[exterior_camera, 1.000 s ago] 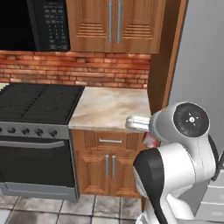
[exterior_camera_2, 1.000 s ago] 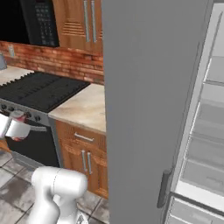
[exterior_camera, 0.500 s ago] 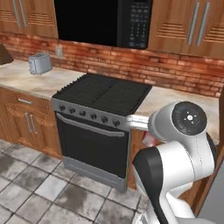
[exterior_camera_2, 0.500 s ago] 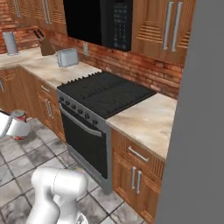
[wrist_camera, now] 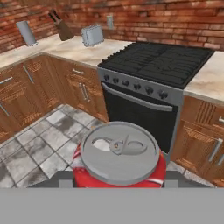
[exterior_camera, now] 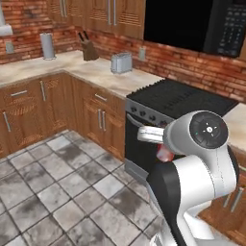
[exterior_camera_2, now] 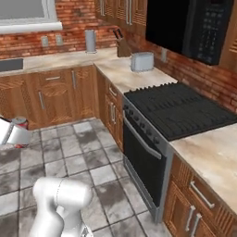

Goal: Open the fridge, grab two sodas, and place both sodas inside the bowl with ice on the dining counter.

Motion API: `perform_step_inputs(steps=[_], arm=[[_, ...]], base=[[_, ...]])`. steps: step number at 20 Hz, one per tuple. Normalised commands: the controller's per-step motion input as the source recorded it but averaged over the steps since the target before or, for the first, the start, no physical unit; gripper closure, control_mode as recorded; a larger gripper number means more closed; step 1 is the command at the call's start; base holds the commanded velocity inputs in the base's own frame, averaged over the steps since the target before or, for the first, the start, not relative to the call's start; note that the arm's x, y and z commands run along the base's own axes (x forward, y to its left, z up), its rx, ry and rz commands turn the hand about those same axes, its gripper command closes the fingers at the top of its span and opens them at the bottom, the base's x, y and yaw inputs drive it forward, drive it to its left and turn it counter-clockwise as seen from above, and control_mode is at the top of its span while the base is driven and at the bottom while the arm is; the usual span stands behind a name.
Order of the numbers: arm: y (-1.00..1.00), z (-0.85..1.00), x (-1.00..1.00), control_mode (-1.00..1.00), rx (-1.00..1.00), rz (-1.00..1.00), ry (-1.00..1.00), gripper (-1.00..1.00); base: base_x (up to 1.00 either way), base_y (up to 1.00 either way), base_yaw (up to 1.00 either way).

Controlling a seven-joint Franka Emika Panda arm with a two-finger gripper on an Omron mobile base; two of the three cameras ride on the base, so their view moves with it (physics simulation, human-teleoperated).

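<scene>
Both base views look forward and down from behind the claw; the hand view looks along it, all sharing the stove ahead.

Brick-walled kitchen corner with wooden cabinets

A black stove under a black microwave; silver toaster, knife block and grey canister on marble worktop; grey tiled floor

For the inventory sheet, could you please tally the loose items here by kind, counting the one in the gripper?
Soda can, in the gripper: 1
Toaster: 1
Knife block: 1
Grey canister: 1
Total: 4
</scene>
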Motion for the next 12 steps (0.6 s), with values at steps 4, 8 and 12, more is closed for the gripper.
perform_step_inputs(steps=[4, 8, 12], arm=[[0.0, 0.0, 0.0, 1.0, 0.0, 0.0, 0.0, 1.0], [0.0, 0.0, 0.0, 1.0, 0.0, 0.0, 0.0, 1.0], [0.0, 0.0, 0.0, 1.0, 0.0, 0.0, 0.0, 1.0]], base=[[0.0, 0.52, 0.57], [0.05, 0.49, 0.57], [0.17, 0.47, 0.55]])
